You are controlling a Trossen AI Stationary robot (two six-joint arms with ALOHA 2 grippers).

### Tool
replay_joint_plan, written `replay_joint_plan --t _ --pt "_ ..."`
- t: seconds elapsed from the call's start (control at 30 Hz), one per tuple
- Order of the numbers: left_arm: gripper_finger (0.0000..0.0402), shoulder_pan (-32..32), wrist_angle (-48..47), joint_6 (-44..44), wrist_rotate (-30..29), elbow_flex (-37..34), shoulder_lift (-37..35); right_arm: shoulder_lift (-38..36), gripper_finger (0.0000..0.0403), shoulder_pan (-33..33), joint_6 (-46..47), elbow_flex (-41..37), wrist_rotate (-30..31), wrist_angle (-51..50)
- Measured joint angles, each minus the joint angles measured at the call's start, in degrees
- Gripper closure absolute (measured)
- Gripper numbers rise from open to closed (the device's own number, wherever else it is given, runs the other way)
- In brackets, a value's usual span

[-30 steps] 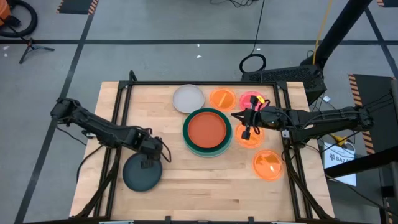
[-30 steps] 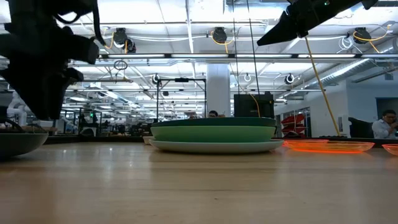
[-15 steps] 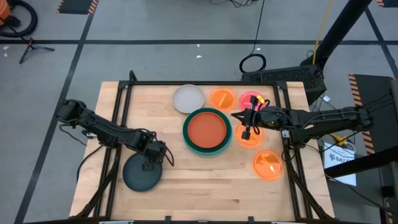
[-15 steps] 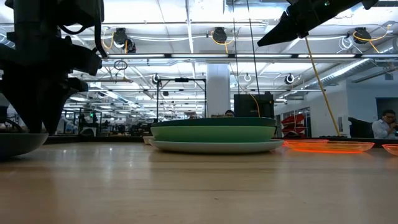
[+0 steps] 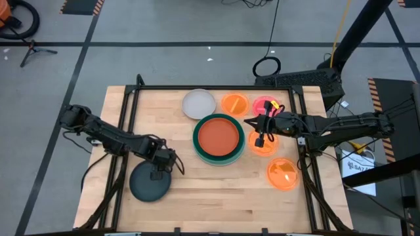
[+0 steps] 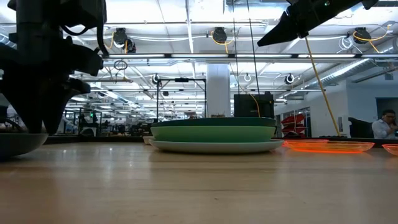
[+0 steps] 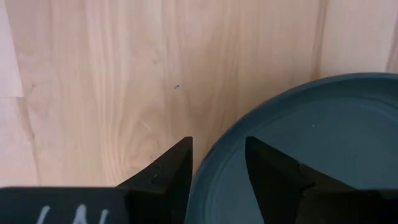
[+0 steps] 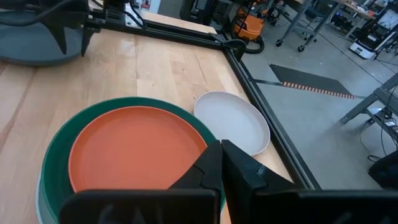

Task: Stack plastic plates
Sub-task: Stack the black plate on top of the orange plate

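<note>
My left gripper [image 7: 214,171] straddles the far rim of the round dark grey plastic plate [image 5: 149,181], fingers parted, not yet clamped. Right of it, the stack holds only a rust-orange plate [image 5: 218,136] on green ones; I judge most stacking remains.

My right gripper [image 5: 260,139], closed and empty, hovers beside the stack.

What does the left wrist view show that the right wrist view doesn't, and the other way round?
Only the left wrist view shows the left end effector up close, one finger on each side of the grey plate's rim, fingers apart.

Only the right wrist view shows the rust-orange plate on top of the green stack, the beige plate beside it, the table's frame, the floor beyond, and the right end effector with fingers together.

Both show the grey plate and the wooden table.
</note>
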Motion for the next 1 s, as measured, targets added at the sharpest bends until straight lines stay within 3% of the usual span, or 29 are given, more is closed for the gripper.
replay_joint_plan --t 0.8,1.0 --pt "0.0248 2.66 5.81 2.51 5.44 -5.79 -0.02 0.0 0.0403 -0.01 0.0 -0.01 0.0 0.0" --pt "0.0307 2.67 5.99 5.18 5.83 -5.79 -0.09 0.0 0.0403 -0.02 0.0 -0.02 0.0 0.0"
